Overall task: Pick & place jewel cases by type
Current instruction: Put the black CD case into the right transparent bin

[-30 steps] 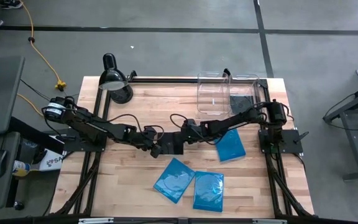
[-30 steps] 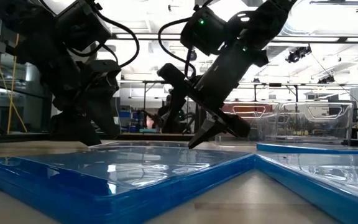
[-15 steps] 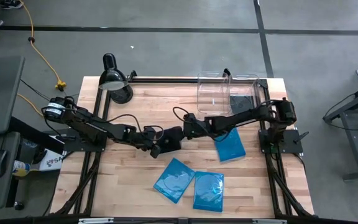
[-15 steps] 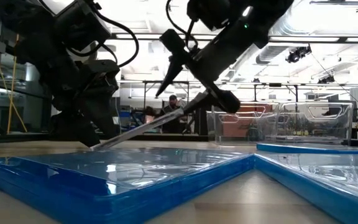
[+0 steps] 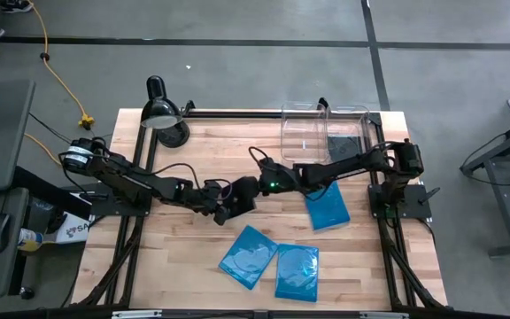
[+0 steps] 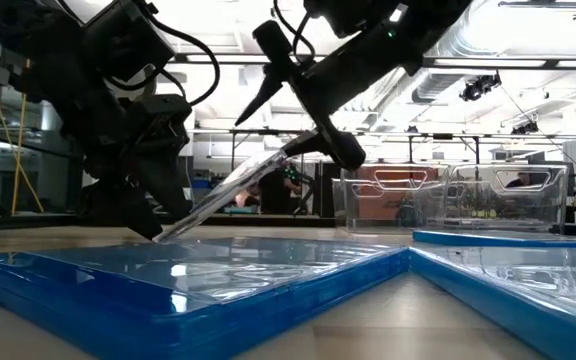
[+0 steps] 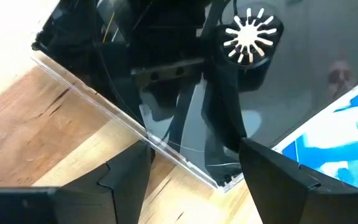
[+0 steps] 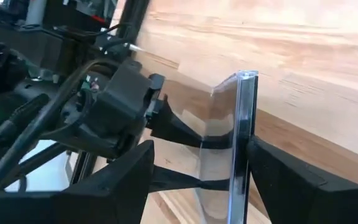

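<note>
A black jewel case (image 5: pixel 242 197) stands tilted at mid-table. Its low edge (image 6: pixel 160 237) rests on the wood and its raised edge is at my right gripper (image 5: pixel 253 182), which is open and reaches in from the right. My left gripper (image 5: pixel 227 208) is open at the low edge, its fingers either side of a case corner (image 7: pixel 221 182). Three blue jewel cases lie flat: one (image 5: pixel 328 206) on the right and two (image 5: pixel 248 256) (image 5: pixel 297 271) near the front. My right gripper has one finger (image 8: pixel 291 180) under the case's raised edge (image 8: pixel 245 134); the other finger (image 8: pixel 114 186) stands well apart from it. The fingers slant down from the table's right. The case leans on that finger, tilted, with its opposite edge on the table. My left gripper: I cannot tell whether its fingers touch the case's low corner.
Two clear bins (image 5: pixel 304 133) (image 5: pixel 348 133) stand at the back right, the right one with something dark inside. A black desk lamp (image 5: pixel 162 111) stands at the back left. In the low view the blue cases (image 6: pixel 188 280) fill the foreground.
My right gripper has risen and tipped toward level. The black case, flat on the table a second ago, has been levered up by its right-hand edge and now stands steeply tilted. Its left edge has stayed on the table by my left gripper.
</note>
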Robot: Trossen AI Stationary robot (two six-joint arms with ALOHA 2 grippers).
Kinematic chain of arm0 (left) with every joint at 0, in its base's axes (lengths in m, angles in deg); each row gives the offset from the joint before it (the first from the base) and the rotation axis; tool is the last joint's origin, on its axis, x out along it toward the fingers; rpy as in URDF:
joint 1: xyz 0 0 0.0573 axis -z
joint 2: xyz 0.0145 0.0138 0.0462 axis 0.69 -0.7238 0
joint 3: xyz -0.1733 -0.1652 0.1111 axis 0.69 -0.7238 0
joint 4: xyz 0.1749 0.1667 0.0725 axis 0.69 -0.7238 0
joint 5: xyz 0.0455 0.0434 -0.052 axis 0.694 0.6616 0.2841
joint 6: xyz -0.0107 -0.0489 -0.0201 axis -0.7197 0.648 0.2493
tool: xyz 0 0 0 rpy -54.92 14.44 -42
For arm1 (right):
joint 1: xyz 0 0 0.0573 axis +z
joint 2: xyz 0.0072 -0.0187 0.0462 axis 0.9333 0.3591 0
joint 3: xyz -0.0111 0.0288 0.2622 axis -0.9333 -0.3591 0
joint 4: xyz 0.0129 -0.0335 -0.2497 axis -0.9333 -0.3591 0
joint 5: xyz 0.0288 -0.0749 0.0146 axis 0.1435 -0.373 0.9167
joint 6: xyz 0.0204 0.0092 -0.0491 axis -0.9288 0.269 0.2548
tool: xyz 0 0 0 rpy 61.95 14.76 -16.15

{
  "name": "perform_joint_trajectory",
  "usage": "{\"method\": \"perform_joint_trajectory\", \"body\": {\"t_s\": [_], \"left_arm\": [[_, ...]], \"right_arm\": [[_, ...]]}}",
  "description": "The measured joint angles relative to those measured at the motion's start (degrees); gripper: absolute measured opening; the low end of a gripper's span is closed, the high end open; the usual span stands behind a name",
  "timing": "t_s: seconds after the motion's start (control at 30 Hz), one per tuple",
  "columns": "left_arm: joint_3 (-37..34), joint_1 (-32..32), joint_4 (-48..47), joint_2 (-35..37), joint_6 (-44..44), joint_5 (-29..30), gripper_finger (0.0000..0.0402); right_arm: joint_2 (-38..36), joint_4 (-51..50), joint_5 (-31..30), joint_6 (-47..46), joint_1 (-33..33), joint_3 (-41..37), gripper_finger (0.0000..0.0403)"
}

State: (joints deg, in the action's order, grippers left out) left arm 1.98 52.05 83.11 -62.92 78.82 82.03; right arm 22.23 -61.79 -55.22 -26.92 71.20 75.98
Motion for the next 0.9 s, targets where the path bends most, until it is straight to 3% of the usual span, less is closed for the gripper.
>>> {"method": "perform_joint_trajectory", "body": {"t_s": [0.33,0.53,0.9], "left_arm": [[0.04,0.02,2.2,-0.15,-0.35,-0.9,0.0236],[0.08,-0.22,6.73,-0.41,-1.87,1.03,0.0235],[0.17,-0.22,9.68,-0.45,-2.08,1.9,0.0236]], "right_arm": [[0.02,2.49,2.98,2.0,0.0,0.13,0.0245],[0.94,4.23,10.08,2.02,1.11,-0.11,0.0245],[1.2,1.08,3.47,-0.19,1.39,-0.12,0.0231]]}}
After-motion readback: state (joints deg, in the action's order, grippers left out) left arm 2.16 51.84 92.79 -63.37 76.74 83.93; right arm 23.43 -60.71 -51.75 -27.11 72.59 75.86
